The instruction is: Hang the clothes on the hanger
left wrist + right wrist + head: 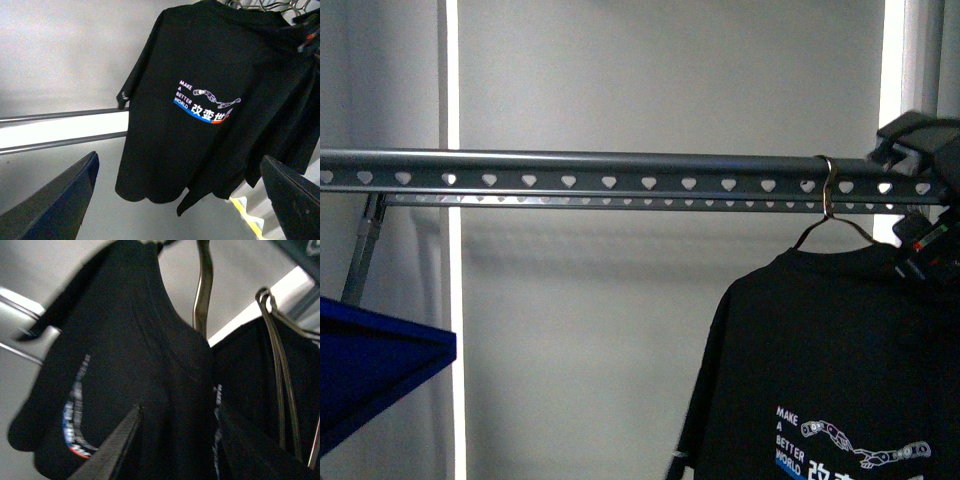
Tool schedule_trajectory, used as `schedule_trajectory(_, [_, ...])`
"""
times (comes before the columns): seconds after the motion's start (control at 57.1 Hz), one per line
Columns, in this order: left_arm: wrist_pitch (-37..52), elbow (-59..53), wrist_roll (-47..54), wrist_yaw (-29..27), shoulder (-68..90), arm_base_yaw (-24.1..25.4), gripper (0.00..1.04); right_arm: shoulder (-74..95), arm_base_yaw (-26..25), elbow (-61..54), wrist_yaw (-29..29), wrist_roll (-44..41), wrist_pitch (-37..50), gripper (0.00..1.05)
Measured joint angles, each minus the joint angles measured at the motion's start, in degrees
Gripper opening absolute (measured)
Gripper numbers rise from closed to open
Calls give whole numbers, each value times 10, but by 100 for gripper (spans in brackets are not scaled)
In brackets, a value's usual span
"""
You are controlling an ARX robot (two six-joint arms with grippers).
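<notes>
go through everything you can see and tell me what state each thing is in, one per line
T-shirt: hanging on its hanger, print showing.
Hanger: hooked over the rail.
Rail: bare left of the hanger.
Left gripper: open, holding nothing.
Right gripper: open, up against the shirt.
Second dark garment: hanging beside it.

The black T-shirt (820, 360) with white "MAKE A BETTER WORLD" print hangs from a wire hanger (830, 225).

You see dim, backlit frames: bright strips glare behind the rail (620, 160), whose soft shadow falls on the wall below. The right wrist view is blurred, the black T-shirt (125, 365) smeared.
</notes>
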Motion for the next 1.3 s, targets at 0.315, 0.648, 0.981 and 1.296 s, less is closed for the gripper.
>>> schedule_trajectory(0.315, [6,-12,7,-51,14,-12,98,-427,-46,-352,-223,272,162,99])
schedule_trajectory(0.648, [85,-21,54,-136,-12,-19,98,-829,-40,-660,-97,362,43,84])
schedule_trajectory(0.981, [58,-122,97,-220,-119,31,42,-907,4,-779,7,332,55,12])
schedule_trajectory(1.296, [63,-202,102,-168,-195,83,4,-924,4,-801,8,330,58,2])
